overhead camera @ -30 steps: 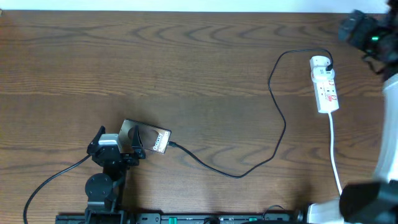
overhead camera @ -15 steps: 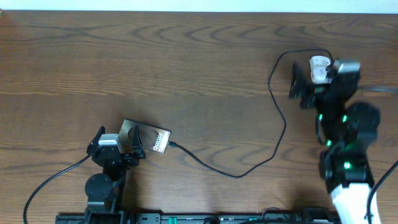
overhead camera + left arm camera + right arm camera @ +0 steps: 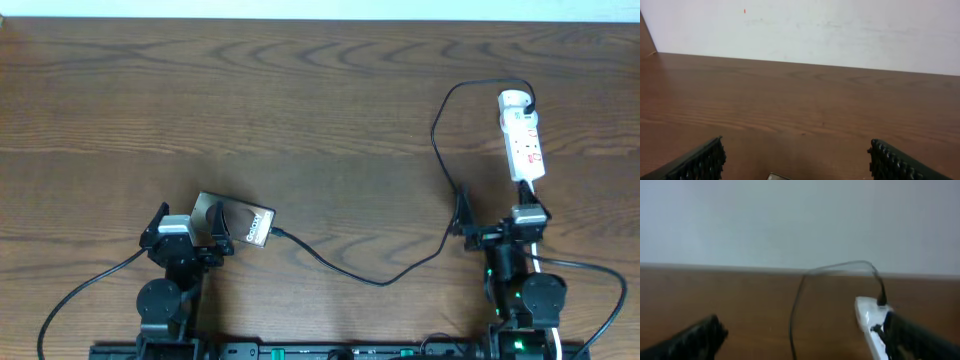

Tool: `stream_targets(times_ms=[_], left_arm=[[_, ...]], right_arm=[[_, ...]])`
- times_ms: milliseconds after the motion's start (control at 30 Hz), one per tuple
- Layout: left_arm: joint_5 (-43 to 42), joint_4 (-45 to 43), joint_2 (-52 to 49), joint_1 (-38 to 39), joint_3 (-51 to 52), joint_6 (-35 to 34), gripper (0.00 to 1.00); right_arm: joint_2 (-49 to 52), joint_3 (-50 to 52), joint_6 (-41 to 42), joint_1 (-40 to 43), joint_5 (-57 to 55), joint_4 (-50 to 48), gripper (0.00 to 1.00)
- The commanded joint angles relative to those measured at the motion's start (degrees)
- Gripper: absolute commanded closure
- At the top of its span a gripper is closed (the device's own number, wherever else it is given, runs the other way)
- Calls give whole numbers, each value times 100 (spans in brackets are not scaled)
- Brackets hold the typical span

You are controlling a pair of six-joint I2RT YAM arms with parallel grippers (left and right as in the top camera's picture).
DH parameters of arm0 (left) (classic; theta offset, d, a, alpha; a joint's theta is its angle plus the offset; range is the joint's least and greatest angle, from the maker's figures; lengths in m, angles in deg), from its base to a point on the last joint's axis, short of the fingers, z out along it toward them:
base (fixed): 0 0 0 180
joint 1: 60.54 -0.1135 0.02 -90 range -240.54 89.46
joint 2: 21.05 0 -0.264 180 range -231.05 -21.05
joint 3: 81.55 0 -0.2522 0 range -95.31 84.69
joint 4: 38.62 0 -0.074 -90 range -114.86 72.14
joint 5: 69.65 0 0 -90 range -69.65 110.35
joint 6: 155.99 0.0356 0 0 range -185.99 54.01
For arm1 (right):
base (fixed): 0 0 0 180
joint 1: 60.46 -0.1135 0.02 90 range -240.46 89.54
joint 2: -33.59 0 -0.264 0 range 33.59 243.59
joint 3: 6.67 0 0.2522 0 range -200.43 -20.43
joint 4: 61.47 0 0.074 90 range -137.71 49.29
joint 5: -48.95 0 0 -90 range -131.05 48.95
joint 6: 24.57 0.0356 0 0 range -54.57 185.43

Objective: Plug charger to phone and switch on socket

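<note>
The phone (image 3: 238,221) lies flat at the front left, its lettered end pointing right. Only its corner (image 3: 778,176) shows in the left wrist view. My left gripper (image 3: 190,228) stands open high above the phone's left end, fingers (image 3: 697,161) wide apart and holding nothing. The charger (image 3: 380,282), a thin black cable, meets the phone's right end, loops right and runs up to the top of the socket (image 3: 523,138). My right gripper (image 3: 495,218) is open and empty just in front of the socket (image 3: 871,327), and the cable (image 3: 796,311) runs beneath its left finger.
The socket's white cord (image 3: 534,195) runs down to the front edge, passing by my right arm. A white wall (image 3: 805,30) rises behind the table's far edge. Bare brown wood (image 3: 250,100) covers the middle and far left.
My right arm has swung in from the far right, passed over the socket, and drawn back to just in front of it. The left arm and phone have not moved.
</note>
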Motion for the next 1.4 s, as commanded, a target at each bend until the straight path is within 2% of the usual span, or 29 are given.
stream_targets(times_ms=[0,267,533,1367], left_arm=[[76,238,33,13,87,96,10],[74,238,33,13,87,96,10],[74,238,33,13,87,96,10],[76,238,33,13,87,96,10]], right_arm=[[-590,13,-87,-35,-114,566,1],[-1438,13,-83,-35,-107,2559,1],[-1902,13,-61,-35,-153,2549,1],[-1893,13,-61,-35,-155,2549,1]])
